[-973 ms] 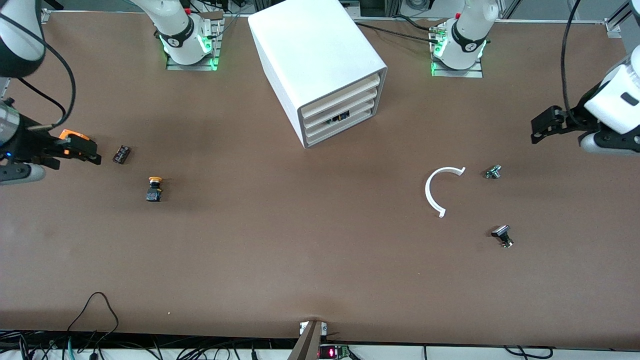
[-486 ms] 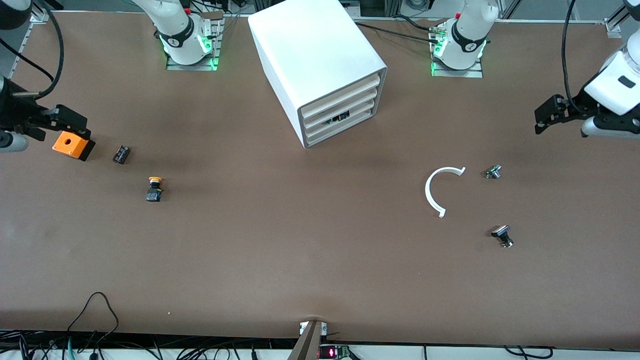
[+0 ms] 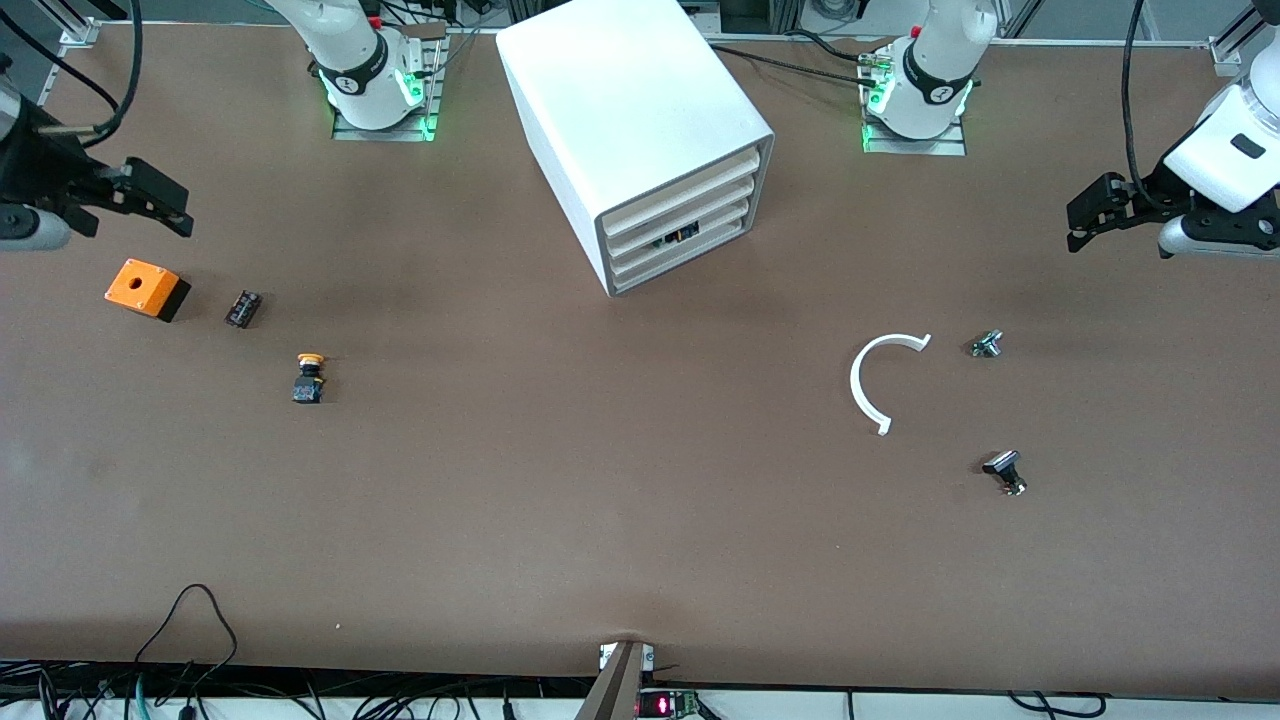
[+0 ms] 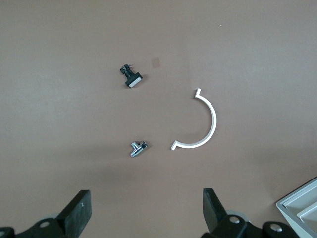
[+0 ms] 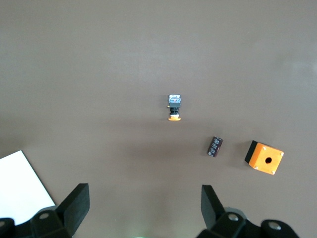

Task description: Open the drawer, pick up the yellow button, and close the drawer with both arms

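Note:
The white cabinet stands between the arms' bases, and its four drawers all sit pushed in. The button, with an orange-yellow cap on a black and blue body, lies on the table toward the right arm's end. It also shows in the right wrist view. My right gripper is open and empty over bare table beside the orange box; its wrist view shows the gripper with its jaws wide apart. My left gripper is open and empty over the left arm's end, also seen in its wrist view.
A small black block lies between the orange box and the button. Toward the left arm's end lie a white C-shaped arc, a small metal part and a black and silver part. Something small and dark shows at one drawer front.
My right gripper has let go of the orange box, which now rests on the table, and has risen away toward the bases. My left gripper has drawn back a little.

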You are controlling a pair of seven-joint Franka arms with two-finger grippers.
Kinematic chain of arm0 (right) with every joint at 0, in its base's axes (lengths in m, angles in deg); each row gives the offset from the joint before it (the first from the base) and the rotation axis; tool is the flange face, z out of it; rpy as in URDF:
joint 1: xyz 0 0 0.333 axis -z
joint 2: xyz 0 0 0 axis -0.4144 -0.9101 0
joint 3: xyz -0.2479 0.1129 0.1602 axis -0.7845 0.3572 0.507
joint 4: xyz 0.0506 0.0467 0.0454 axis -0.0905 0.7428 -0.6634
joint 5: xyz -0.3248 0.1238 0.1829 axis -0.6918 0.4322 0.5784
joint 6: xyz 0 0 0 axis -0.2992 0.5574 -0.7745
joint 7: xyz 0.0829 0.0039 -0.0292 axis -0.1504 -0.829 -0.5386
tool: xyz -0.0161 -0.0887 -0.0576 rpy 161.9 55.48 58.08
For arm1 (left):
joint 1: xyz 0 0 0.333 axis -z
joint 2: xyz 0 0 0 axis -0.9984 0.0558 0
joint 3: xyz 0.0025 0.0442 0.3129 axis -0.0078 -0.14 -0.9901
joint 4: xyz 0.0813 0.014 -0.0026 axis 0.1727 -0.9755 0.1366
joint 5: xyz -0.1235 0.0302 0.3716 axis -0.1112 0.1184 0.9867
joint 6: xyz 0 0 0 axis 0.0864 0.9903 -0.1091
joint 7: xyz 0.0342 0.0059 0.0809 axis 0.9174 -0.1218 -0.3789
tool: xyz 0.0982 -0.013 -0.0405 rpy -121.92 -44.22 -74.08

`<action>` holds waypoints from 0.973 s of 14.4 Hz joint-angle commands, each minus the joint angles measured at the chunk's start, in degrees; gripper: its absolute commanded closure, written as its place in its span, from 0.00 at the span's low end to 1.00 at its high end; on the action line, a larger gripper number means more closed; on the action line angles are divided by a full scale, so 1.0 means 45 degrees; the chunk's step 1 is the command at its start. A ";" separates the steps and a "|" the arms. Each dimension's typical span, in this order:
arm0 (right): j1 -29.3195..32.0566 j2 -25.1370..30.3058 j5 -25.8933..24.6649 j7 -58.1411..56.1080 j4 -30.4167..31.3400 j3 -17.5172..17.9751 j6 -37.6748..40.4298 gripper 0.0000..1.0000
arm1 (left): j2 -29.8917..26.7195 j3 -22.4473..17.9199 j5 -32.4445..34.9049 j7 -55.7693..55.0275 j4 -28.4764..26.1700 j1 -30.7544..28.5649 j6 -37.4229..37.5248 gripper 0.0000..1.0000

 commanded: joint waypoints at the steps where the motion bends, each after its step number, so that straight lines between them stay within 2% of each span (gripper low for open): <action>1: 0.0288 0.0362 -0.0033 0.0254 -0.0005 0.0191 0.0328 0.00 | -0.0010 -0.0118 -0.0149 0.0129 0.0034 0.0116 0.0124 0.01; 5: -0.0336 0.0421 0.0026 0.0448 -0.0005 -0.0551 0.0328 0.00 | 0.0146 -0.0118 -0.0149 0.0149 0.0346 0.0116 0.0671 0.01; 7: -0.0590 0.0440 0.0297 0.0567 0.0150 -0.1251 0.0154 0.00 | 0.0244 -0.0138 -0.0149 0.0246 0.0445 0.0097 0.0768 0.01; 14: -0.0650 0.0675 0.0788 0.0567 0.1497 -0.1646 -0.1095 0.00 | 0.0283 -0.0118 -0.0149 0.0286 0.0737 0.0116 0.1296 0.01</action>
